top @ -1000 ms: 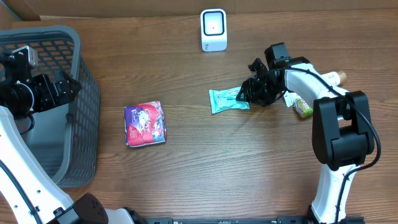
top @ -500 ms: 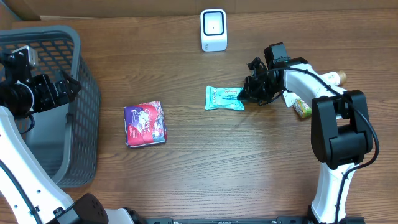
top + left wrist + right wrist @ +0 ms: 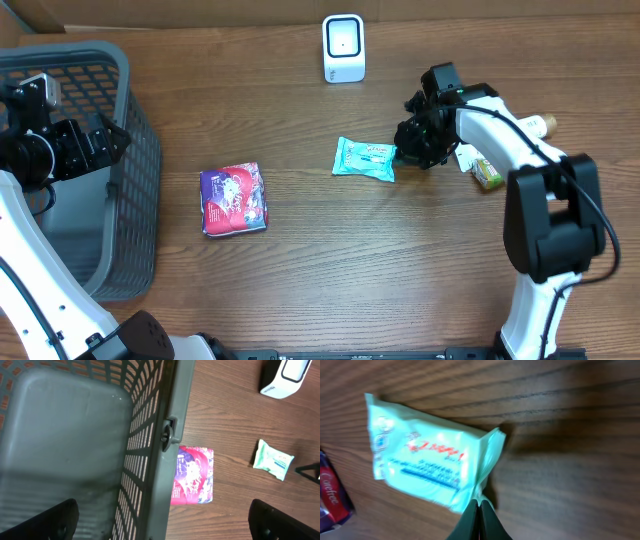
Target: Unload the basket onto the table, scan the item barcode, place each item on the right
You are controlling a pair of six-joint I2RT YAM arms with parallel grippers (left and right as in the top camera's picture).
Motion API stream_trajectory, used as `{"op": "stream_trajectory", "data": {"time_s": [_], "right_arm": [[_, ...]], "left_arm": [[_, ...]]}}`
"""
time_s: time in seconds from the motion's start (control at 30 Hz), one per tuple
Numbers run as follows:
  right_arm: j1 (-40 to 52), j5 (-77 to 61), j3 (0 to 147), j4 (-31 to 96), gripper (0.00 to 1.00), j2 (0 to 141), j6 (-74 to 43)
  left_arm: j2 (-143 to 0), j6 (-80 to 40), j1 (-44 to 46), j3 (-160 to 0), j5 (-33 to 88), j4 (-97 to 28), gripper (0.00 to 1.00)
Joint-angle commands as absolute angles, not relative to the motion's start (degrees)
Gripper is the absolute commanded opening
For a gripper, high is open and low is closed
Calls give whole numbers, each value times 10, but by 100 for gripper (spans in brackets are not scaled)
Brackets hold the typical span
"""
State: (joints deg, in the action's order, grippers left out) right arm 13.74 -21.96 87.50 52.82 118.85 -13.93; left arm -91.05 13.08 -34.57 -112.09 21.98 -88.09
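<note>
The desk (image 3: 330, 270) carries a basket (image 3: 140, 170) at its left edge. The left end effector (image 3: 110, 140) hangs over the basket, fully released and well apart from the work. The scanner (image 3: 343, 47) stands at the far edge, centre. The packet (image 3: 365, 158) is right of centre, near of the scanner, with its long axis running left-right. The right end effector (image 3: 479, 515) is clenched empty just off the packet's right seam, so the packet extends left from it. The scanner lies far-left of this end effector, and the right arm is the nearer.
</note>
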Motion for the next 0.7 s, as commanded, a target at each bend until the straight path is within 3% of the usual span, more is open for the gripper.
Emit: {"op": "stream_trajectory", "data": {"time_s": [0.0, 0.07, 0.2, 0.33, 0.4, 0.5, 0.57, 0.67], "right_arm": [[150, -178, 897, 533, 4, 1138, -156], [159, -166, 896, 534, 5, 1141, -176], [181, -154, 889, 532, 30, 1158, -243], [210, -122, 879, 510, 39, 1169, -312], [225, -95, 879, 489, 43, 1169, -270], [245, -47, 886, 471, 75, 1168, -123], [253, -4, 887, 469, 88, 1168, -13], [255, 12, 886, 464, 95, 1168, 127]], "left_arm": [[-914, 133, -345, -1122, 218, -880, 100], [-914, 133, -345, -1122, 218, -880, 100], [-914, 133, -345, -1122, 218, -880, 99], [-914, 133, -345, -1122, 218, -880, 100], [-914, 133, -345, -1122, 218, -880, 100], [-914, 133, -345, -1122, 218, -880, 99], [-914, 133, -345, -1122, 218, -880, 100], [-914, 133, -345, -1122, 218, -880, 100]]}}
